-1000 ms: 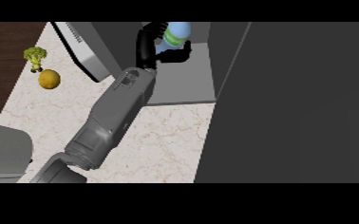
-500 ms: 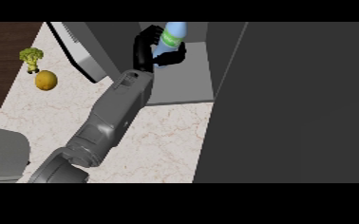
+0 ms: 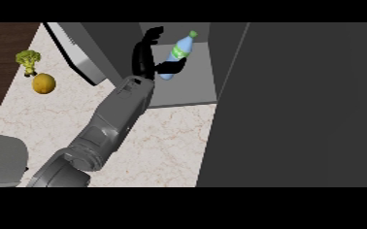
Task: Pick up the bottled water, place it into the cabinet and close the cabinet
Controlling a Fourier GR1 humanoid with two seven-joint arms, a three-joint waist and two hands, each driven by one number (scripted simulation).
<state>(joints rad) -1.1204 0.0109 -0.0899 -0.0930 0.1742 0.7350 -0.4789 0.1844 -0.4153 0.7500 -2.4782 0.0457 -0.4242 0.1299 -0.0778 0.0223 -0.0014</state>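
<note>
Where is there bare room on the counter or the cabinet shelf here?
Bare counter lies between the forearm and the dark panel, and on the near side of the yellow fruit and broccoli. The cabinet shelf is free in front of the bottle; it is crowded around the left hand.

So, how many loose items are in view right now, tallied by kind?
Bottles: 1, the water bottle, tilted inside the open cabinet
Vegetables: 1, the broccoli on the counter
Fruit: 1, the yellow fruit beside it
Total: 3
</note>
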